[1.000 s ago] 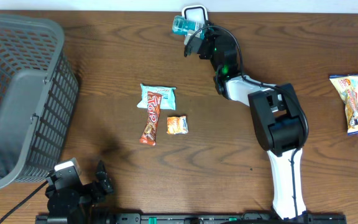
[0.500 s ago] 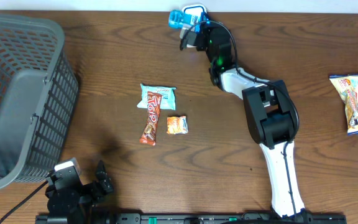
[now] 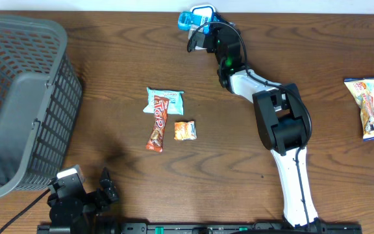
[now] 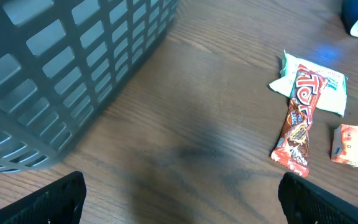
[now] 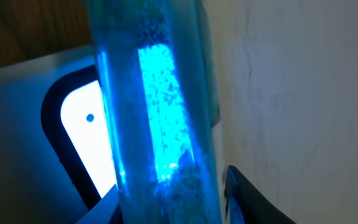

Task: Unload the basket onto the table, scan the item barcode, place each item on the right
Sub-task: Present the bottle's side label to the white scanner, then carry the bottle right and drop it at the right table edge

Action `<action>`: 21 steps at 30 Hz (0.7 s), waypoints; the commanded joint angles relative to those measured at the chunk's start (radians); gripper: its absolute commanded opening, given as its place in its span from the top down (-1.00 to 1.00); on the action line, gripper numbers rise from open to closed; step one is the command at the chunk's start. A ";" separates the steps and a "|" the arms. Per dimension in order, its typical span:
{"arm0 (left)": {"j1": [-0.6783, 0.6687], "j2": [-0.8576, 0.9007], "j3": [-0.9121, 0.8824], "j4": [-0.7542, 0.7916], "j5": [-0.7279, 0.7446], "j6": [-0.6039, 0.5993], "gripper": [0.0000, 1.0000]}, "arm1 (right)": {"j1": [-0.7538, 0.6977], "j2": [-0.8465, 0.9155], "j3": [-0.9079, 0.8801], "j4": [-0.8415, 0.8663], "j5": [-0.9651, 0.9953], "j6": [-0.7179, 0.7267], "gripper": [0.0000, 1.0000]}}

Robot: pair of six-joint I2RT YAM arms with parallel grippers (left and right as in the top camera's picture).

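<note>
The right gripper point(image 3: 199, 29) is clenched on a translucent blue plastic item point(image 3: 187, 19) and holds it at the far edge of the brown wooden table point(image 3: 109, 84), just in front of the white scanner with a black-framed window point(image 3: 205, 9). In the right wrist view the item glows bright blue beside this window, so I judge the scanning is in progress; whether the barcode is read, I cannot tell. The left gripper point(image 4: 182, 208) rests released near the grey plastic basket point(image 3: 18, 97). A red candy bar point(image 3: 157, 127) and a yellow snack bag point(image 3: 372, 107) lie apart, probably not scanned yet.

1 translucent blue item point(image 3: 186, 20), speckled and glowing (contents unclear), is held by the right gripper close before the white scanner's point(image 3: 204, 11) dark-rimmed window, top centre of the overhead view.
</note>
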 commanded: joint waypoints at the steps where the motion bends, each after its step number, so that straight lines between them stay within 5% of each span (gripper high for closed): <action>1: -0.003 -0.003 -0.003 -0.002 -0.009 -0.002 -0.97 | -0.015 -0.055 0.032 -0.037 0.120 0.006 0.98; 7: -0.003 -0.003 -0.003 -0.002 -0.009 -0.002 -0.98 | -0.045 -0.209 0.031 -0.173 0.277 0.089 0.98; 21: -0.003 -0.003 -0.003 -0.002 -0.009 -0.002 -0.97 | -0.344 -0.424 0.022 -0.993 0.216 0.594 0.98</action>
